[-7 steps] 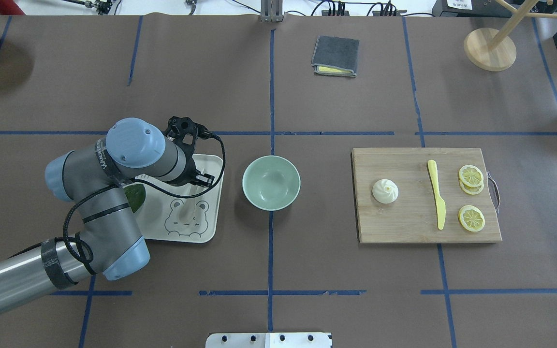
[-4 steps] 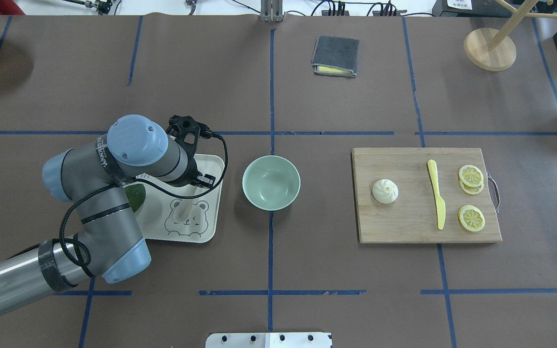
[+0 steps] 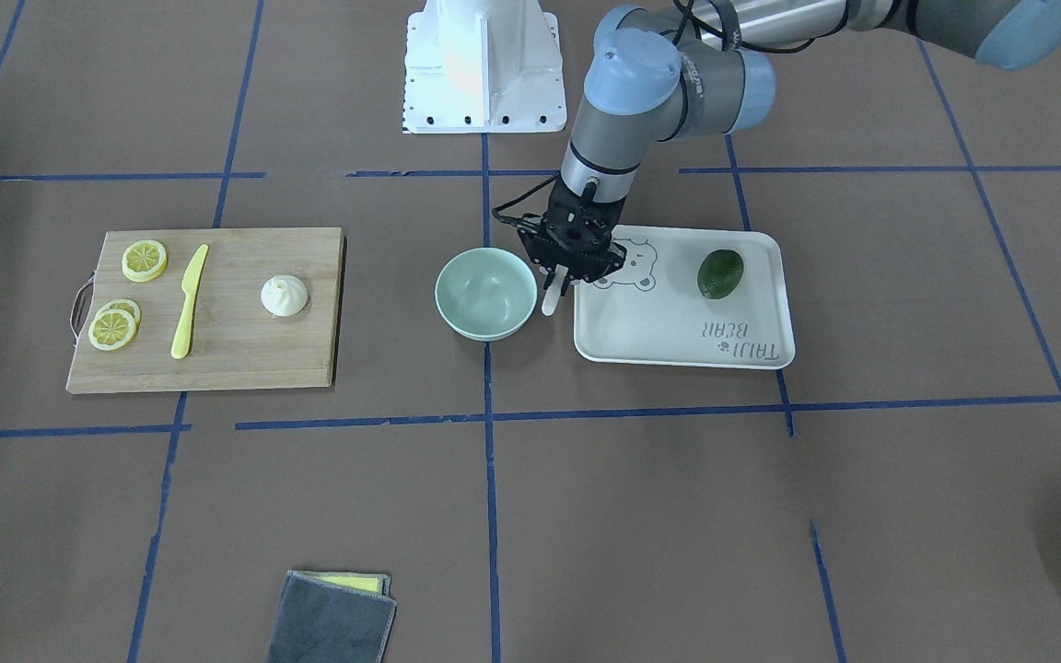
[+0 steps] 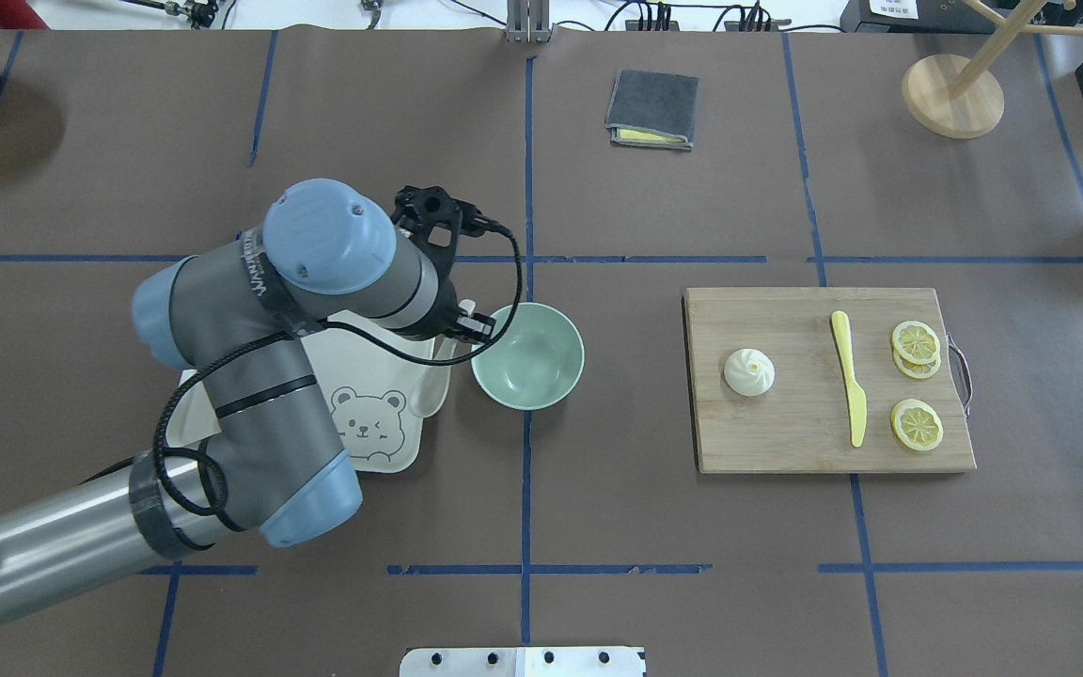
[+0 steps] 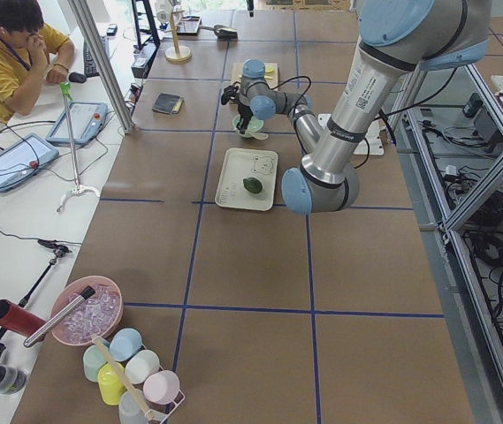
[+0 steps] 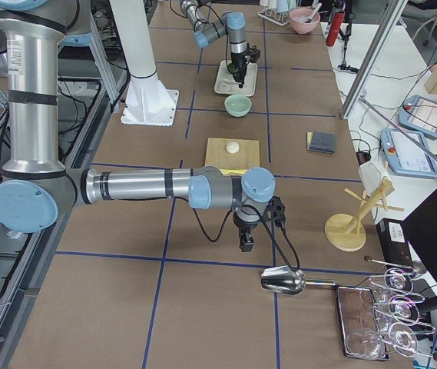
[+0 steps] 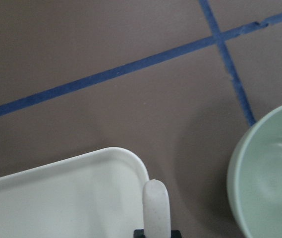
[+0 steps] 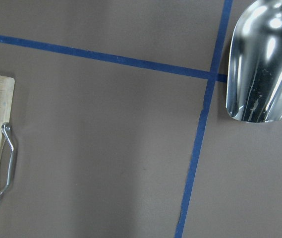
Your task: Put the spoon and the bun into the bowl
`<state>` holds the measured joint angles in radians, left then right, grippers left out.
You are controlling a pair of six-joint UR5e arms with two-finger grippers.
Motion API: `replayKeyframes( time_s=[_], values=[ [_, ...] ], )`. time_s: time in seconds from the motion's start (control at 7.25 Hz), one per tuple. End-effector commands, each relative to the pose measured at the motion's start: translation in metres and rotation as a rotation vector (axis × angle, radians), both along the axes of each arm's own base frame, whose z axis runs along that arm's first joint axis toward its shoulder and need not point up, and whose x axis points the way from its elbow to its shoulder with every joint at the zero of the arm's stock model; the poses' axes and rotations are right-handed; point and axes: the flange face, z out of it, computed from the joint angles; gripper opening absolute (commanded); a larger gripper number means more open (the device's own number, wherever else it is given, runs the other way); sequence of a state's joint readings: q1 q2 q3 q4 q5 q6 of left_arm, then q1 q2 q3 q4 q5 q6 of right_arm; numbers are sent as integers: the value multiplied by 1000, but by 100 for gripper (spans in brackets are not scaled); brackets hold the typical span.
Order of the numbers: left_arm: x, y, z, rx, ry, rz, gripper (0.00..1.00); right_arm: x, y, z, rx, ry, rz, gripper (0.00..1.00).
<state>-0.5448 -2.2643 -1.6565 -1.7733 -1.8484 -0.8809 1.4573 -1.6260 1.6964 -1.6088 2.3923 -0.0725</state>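
My left gripper (image 3: 568, 275) is shut on the cream spoon (image 3: 550, 299) and holds it above the gap between the bear-printed tray (image 3: 678, 333) and the mint-green bowl (image 3: 484, 293). In the left wrist view the spoon's handle end (image 7: 155, 208) sticks out past the tray corner, with the bowl (image 7: 269, 173) to the right. In the overhead view the wrist hides most of the gripper (image 4: 474, 324). The bowl (image 4: 527, 355) is empty. The bun (image 4: 749, 371) sits on the wooden cutting board (image 4: 786, 442). My right gripper (image 6: 243, 244) shows only in the exterior right view; I cannot tell its state.
A dark green avocado (image 3: 720, 273) lies on the tray. A yellow knife (image 4: 849, 376) and lemon slices (image 4: 916, 425) share the board. A folded grey cloth (image 4: 652, 108) and a wooden stand (image 4: 952, 94) are at the far side. A metal scoop (image 8: 262, 64) lies near the right gripper.
My left gripper has risen off the tray with the spoon and moved right, to the bowl's left rim. The bun and bowl have not moved.
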Motion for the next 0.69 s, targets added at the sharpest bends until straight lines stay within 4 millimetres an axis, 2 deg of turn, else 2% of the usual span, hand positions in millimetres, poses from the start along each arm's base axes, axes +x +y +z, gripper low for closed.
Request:
replayKeyframes(
  time_s=[0.0, 0.14, 0.28, 0.55],
  values=[
    [54, -6, -53, 73, 87, -39, 0, 0, -1, -2, 4, -3, 0, 100],
    [64, 3, -48, 78, 82, -56, 0, 0, -1, -3, 7, -2, 0, 100],
    [64, 4, -36, 72, 68, -56, 46, 0, -1, -4, 6, -1, 1, 100],
    [65, 5, -38, 77, 69, -61, 90, 0, -1, -4, 6, -1, 1, 100]
  ],
)
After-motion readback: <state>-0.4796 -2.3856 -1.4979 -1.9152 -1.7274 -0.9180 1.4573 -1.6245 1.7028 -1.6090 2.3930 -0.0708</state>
